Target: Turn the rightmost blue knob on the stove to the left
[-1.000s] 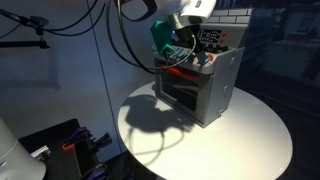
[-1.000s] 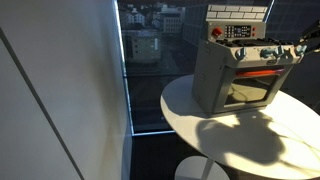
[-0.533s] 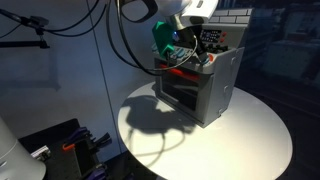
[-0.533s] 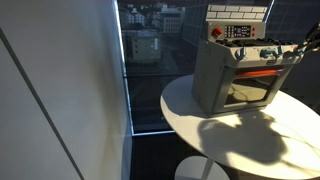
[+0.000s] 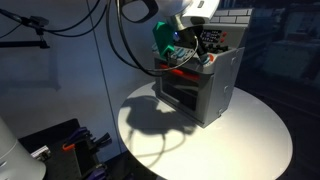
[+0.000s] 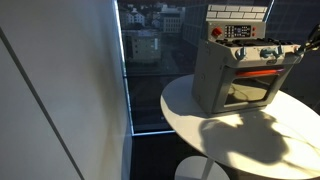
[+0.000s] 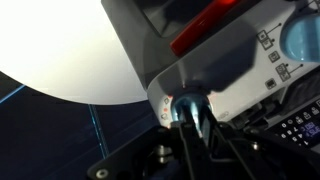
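Gripper [image 7: 188, 112] jaws pinch the rightmost blue knob [image 7: 182, 106], right at the end corner of the stove [image 6: 215, 85]; the white bench [image 7: 60, 45] spreads wide beyond that edge.

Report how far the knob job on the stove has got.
Done: the approach. The gripper sits at the right end of the stove's knob row, fingers against the rightmost blue knob. In hand: taking hold of it; whether the jaws are clamped is unclear. Left: turning the knob to the left, which no view shows begun, then letting go.
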`<state>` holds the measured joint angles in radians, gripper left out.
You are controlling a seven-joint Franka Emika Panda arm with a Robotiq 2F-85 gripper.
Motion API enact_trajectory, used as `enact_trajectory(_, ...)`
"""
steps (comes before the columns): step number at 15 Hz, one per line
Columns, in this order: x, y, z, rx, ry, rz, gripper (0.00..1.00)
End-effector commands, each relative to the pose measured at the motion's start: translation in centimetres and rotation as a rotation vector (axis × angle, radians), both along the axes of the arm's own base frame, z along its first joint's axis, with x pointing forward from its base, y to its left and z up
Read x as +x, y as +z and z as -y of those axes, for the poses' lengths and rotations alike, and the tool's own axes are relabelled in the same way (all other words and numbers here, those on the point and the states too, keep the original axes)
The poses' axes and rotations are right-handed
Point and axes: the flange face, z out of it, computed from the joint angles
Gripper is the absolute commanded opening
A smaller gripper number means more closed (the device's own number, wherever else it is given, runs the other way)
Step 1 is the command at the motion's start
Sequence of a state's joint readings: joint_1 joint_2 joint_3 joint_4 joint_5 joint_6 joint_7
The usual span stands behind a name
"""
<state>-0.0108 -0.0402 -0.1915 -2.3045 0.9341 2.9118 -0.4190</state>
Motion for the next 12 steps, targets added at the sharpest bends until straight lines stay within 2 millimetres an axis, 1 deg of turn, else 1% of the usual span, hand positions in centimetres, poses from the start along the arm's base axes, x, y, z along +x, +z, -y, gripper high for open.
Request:
enact_trajectory(1, 0.22, 0.5, 0.41, -0.025, -0.003, 0.021, 0.06)
enact_trajectory(4, -0.01, 0.43, 0.48, -0.058, 0.016, 0.008, 0.06)
enact_trajectory(12, -0.55, 0.84, 0.41, -0.23, 0.14, -0.031, 0.05)
